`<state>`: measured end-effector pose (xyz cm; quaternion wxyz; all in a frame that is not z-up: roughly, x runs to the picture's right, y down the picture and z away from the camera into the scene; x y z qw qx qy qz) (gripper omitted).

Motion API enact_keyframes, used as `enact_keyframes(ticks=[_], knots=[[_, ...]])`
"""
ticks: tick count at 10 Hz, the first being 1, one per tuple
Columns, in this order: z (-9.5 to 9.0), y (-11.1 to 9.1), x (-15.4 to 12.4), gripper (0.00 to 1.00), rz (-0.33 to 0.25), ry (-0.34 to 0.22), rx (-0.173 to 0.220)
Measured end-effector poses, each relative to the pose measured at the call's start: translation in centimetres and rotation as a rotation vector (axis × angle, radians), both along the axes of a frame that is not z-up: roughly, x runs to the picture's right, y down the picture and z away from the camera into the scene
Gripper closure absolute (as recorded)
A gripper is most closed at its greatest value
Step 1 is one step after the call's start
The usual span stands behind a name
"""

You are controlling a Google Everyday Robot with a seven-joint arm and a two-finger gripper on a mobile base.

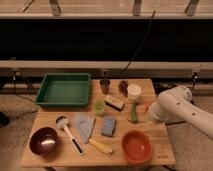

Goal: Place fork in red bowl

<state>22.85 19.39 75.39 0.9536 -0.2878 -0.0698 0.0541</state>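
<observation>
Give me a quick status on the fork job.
Gripper hidden behind white arm at table's right edge. Silvery fork not visible. Round orange-red bowl empty, front right. Yellow-handled tool lies left of it.

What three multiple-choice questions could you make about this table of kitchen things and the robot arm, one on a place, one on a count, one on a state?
1. Where does the green tray sit on the table?
A. back left corner
B. front right corner
C. the middle

2. How many bowls are on the table?
A. one
B. two
C. four

3. What lies in the red bowl?
A. a brush
B. a sponge
C. nothing visible

Answers:
1. A: the tray fills the far left corner.
2. B: the red bowl stands at front right and a dark maroon bowl at front left.
3. C: its inside looks bare, so the fork is not yet in it.

The white arm reaches in at the table's right edge. Its gripper is hidden behind the arm, and I cannot make out the fork.
</observation>
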Motion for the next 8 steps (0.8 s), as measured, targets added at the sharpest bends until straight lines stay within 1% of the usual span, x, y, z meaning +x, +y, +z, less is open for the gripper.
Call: enact_keyframes(ticks=[1,2,4,5,6,8], knots=[[-0.6,0.6,-0.2,1.00,-0.012,-0.004,-0.006],[-1.3,1.6,-0.6,1.00,-0.039,-0.005,-0.015],[-2.1,3.0,-1.5,1.00,-0.083,-0.009,-0.027],[-2.5,3.5,-1.8,0.97,-0.094,-0.011,-0.034],[-2.7,4.0,-2.1,0.90,-0.108,-0.010,-0.038],[-3.5,5.0,-2.5,0.69,-0.134,-0.006,-0.046]])
